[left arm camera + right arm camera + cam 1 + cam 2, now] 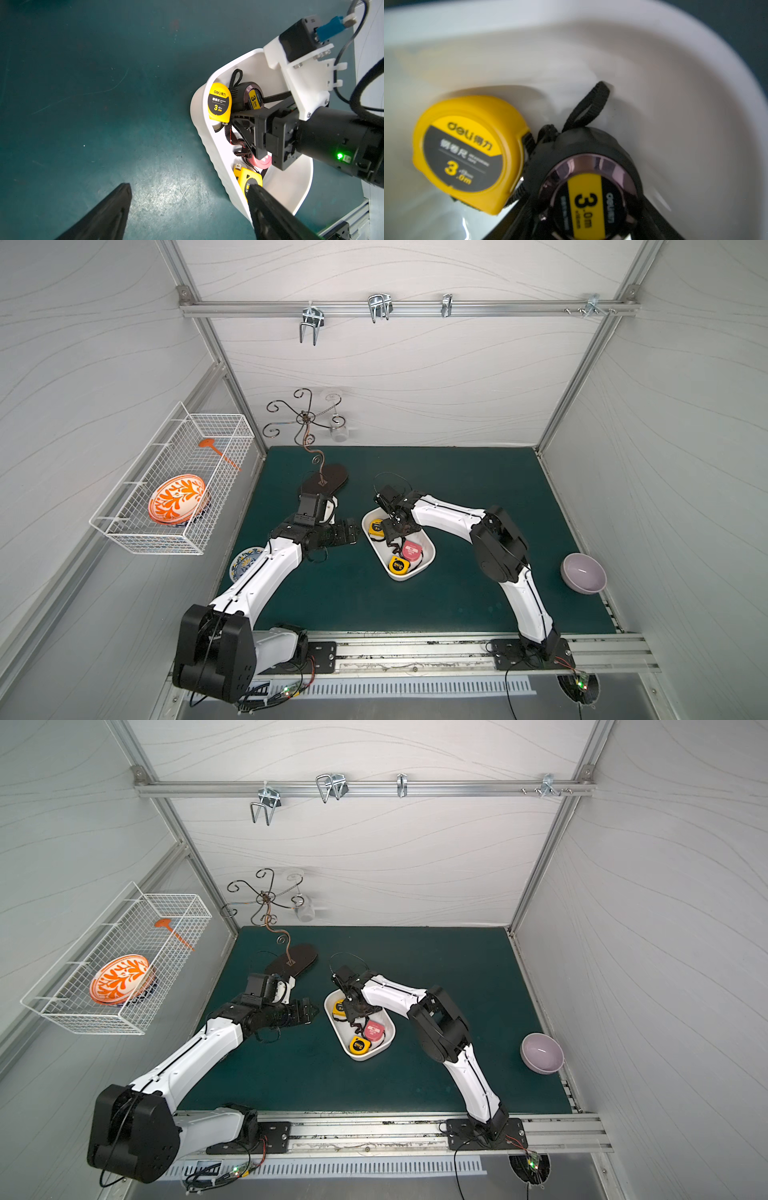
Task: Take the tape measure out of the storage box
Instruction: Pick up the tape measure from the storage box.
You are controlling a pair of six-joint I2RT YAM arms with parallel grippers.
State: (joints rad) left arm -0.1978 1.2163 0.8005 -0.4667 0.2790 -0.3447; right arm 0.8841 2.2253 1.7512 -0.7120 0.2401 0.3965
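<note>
Straddling black tape measure [583,145] in storage box [654,62] with right gripper [586,199], nearer arm, jaws part-closed flanking round case; cannot tell whether clamped; holding left gripper [189,188] wide, empty, beside box.

Left arm bent low, left tool [354,532] spread wide, right arm reaching down, right tool [253,104] half-spread

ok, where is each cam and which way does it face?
Top views: stereo pair overhead at front, looking down and back; left arm, right arm, box, mat in both top views.
Left wrist: on the left arm, looking past the open left gripper at the box and right gripper.
Right wrist: down in the box, close on the black tape, yellow tape beside; own fingers flank it.
Shared: both wrist views show both tapes.
</note>
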